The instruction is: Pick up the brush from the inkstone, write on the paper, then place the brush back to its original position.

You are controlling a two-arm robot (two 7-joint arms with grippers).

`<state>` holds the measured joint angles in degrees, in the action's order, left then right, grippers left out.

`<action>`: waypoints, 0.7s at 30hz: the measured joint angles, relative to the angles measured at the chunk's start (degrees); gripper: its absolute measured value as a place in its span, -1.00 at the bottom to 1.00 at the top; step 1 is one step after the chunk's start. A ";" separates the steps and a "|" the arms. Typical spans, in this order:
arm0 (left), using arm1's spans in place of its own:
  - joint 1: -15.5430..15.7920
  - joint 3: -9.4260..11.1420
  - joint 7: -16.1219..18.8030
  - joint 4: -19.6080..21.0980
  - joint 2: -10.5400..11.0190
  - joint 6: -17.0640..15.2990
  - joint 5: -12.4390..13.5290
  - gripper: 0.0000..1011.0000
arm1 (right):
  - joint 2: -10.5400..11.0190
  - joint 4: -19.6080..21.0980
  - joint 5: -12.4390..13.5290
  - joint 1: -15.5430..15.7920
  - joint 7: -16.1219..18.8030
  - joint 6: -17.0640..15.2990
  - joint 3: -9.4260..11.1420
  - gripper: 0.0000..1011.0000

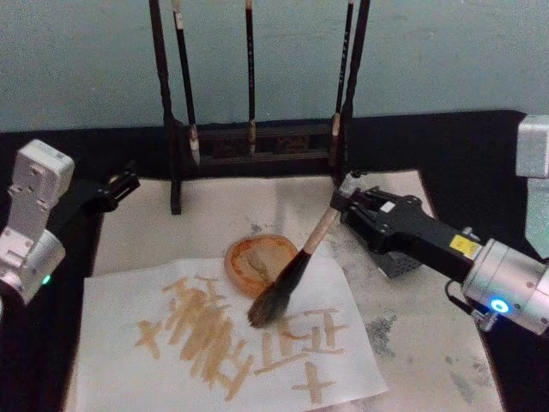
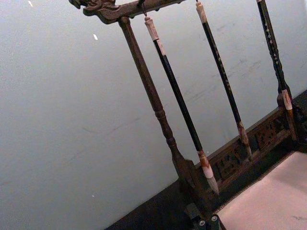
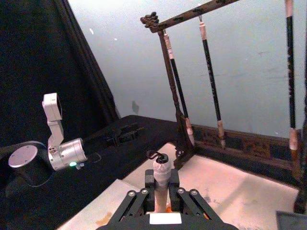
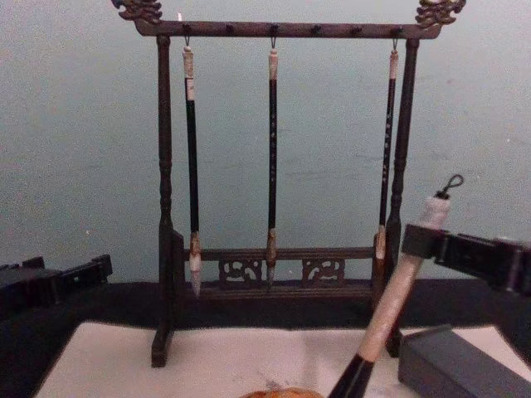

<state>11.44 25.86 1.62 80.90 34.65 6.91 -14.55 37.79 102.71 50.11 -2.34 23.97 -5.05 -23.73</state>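
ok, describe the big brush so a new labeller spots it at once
Find the dark wooden rack at the back, then come forward to the paper with orange strokes. The brush leans over it, bristles down, upper handle held by the right gripper. Unlike the three slim black brushes hanging on the rack, it has a thick pale handle and bushy dark head.

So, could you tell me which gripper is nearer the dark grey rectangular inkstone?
Right. The right gripper, holding the pale-handled brush, hangs just beside the inkstone; the left gripper is across the beige paper.
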 joint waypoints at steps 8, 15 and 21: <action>0.00 0.00 0.00 0.00 0.00 0.00 0.00 0.98 | 1.38 1.60 0.51 2.48 -0.44 0.65 2.50 -0.66; 0.00 0.00 0.01 0.00 0.00 0.00 0.00 0.98 | 1.79 2.83 1.07 3.79 -0.09 1.55 4.11 -0.66; 0.00 0.00 0.00 0.00 0.00 0.00 0.00 0.98 | 1.14 3.47 0.93 3.23 0.95 1.72 3.46 -0.66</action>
<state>11.43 25.86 1.62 80.90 34.65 6.91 -14.55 38.93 106.18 51.03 0.89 24.92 -3.33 -20.27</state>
